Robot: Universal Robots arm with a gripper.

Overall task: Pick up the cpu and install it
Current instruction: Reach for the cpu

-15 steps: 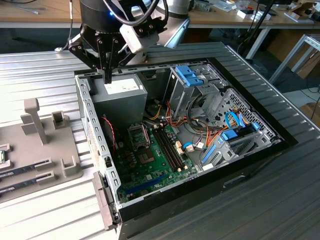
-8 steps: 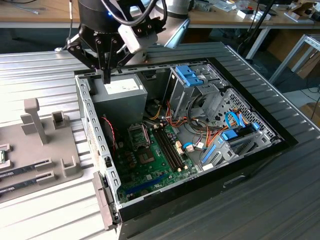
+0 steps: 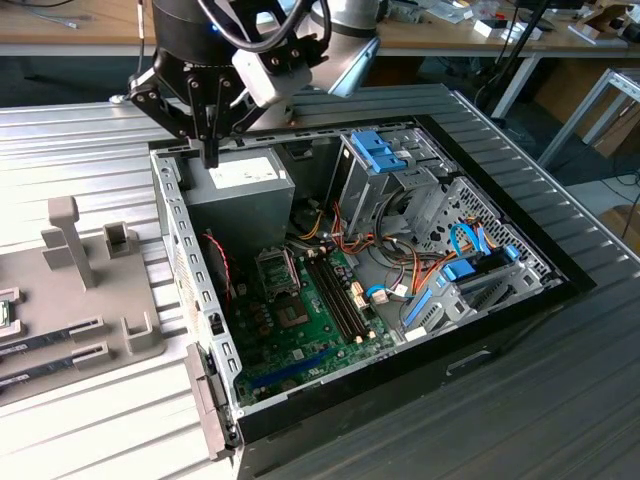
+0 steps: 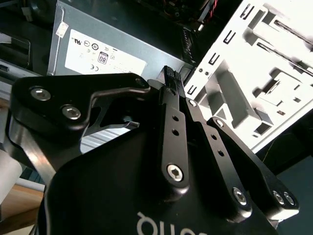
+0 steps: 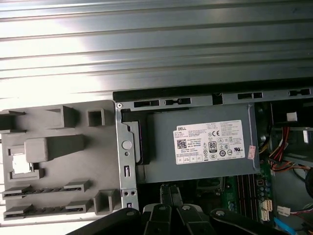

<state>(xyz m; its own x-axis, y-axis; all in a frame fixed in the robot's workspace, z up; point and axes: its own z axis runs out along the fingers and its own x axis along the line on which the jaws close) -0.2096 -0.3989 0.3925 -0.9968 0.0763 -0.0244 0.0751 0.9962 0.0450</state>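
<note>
The cpu (image 5: 20,164) is a small square plate lying in a recess of the grey parts fixture (image 5: 58,147), washed pale by glare in the first wrist view. In the exterior view it is a green-rimmed piece (image 3: 4,312) cut off by that view's left edge. My gripper (image 3: 210,157) hangs over the back corner of the open computer case (image 3: 190,290), just above the grey power-supply box (image 3: 240,185). Its black fingers (image 4: 169,81) are pressed together with nothing between them. The motherboard's cpu socket (image 3: 275,270) lies inside the case, below the power supply.
Two memory sticks (image 3: 85,342) lie in slots of the fixture, whose upright posts (image 3: 70,240) stand nearby. Inside the case are drive cages (image 3: 390,170), loose cables (image 3: 400,270) and memory slots (image 3: 335,295). The case rests on a ribbed metal table (image 3: 80,130).
</note>
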